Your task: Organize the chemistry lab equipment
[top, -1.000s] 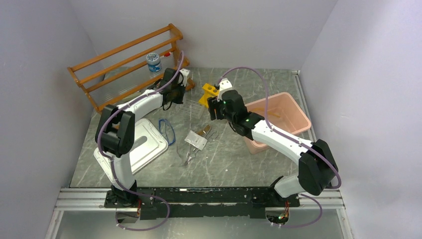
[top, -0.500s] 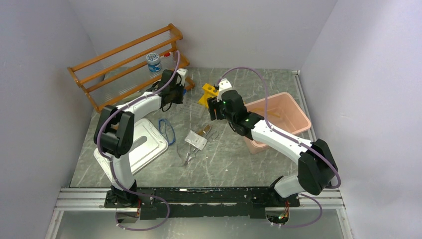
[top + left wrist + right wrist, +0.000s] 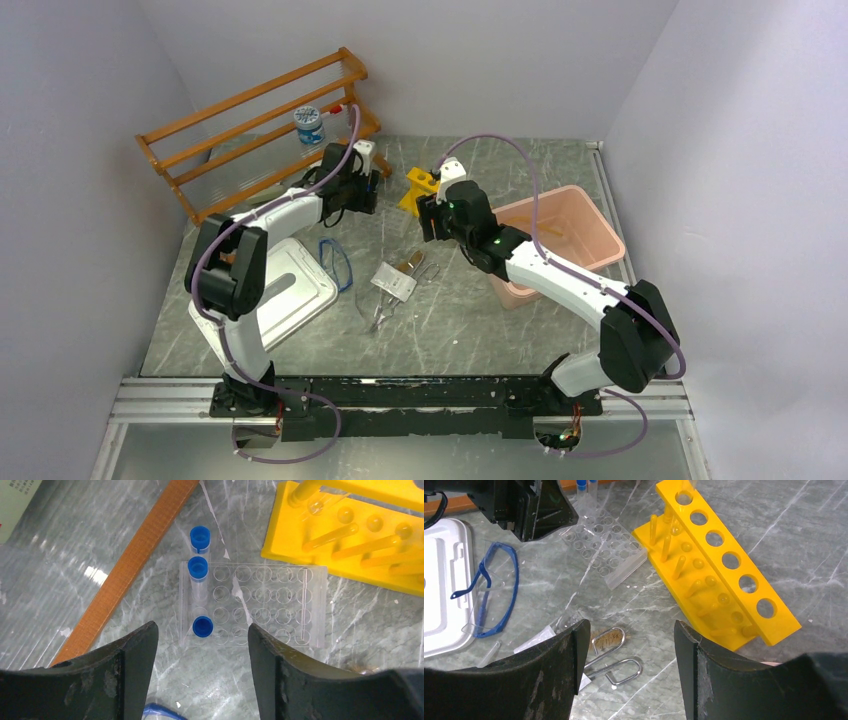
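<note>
Clear well tray (image 3: pixel 260 605), blue-capped tubes (image 3: pixel 198 569) at its 9 o'clock side, yellow rack (image 3: pixel 350 535) at 2 o'clock. Sat beneath left gripper (image 3: pixel 202 635), jaws spread, empty; right gripper (image 3: pixel 630 630) likewise. Grey marbled table (image 3: pixel 450 320); lilac walls (image 3: pixel 500 60) on three sides.

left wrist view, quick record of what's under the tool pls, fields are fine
tool: left tool, open, holding nothing
below tool: clear tray with round wells, flat on the table
tubes: three blue-capped tubes in a line along the tray's left side
other wells: look empty
upper right: yellow rack
left: wooden shelf rail, running diagonally
</note>
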Motion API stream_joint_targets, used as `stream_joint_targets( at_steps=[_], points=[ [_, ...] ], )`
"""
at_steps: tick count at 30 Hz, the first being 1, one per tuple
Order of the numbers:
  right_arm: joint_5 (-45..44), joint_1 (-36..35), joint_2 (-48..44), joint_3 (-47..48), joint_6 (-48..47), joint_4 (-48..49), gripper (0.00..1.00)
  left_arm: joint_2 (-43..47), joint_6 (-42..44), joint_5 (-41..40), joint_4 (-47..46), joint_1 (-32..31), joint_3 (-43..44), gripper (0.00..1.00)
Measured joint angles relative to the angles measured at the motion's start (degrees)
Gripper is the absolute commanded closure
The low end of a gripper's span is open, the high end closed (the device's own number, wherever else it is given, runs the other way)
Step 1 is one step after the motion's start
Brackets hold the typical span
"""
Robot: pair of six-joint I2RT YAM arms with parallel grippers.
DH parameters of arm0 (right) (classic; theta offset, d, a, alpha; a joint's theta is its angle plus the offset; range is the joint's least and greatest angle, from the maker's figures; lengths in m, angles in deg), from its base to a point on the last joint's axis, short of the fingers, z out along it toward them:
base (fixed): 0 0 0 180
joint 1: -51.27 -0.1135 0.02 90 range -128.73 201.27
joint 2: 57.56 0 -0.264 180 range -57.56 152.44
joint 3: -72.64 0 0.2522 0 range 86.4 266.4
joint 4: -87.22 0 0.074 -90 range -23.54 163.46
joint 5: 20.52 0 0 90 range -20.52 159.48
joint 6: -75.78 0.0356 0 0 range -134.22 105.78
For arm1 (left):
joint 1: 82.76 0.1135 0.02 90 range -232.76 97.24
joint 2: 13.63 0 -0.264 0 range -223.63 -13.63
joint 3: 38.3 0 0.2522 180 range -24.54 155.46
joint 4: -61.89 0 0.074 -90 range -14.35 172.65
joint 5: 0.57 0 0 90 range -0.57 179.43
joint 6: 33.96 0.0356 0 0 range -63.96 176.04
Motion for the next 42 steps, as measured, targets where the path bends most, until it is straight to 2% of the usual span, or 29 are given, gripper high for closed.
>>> stream_joint_targets(
  at_steps=[9,17,24,30,35,42],
  points=[
    [0.2,0.0,0.0,0.0,0.6,0.0,0.34,4.5,-0.3,0.0,1.8,0.0,3.1,0.26],
    [2.6,0.0,2.6,3.1,4.3,-4.3,0.36,14.4,-2.3,1.0,3.4,0.0,2.8,0.29],
    [7.2,-1.0,8.5,5.2,9.9,-9.9,0.36,26.4,-8.1,6.1,5.7,0.0,-7.3,0.28],
    [10.8,-4.9,15.7,6.7,14.6,-15.1,0.36,30.8,-15.3,12.5,8.9,-0.2,-20.0,0.35],
    [13.6,-6.9,20.0,7.0,20.2,-17.3,0.38,31.4,-18.5,19.7,9.9,-0.7,-29.3,0.35],
    [13.9,-6.9,21.8,7.0,26.0,-17.1,0.49,25.5,-19.5,28.7,5.6,-0.9,-31.9,0.41]
  ],
)
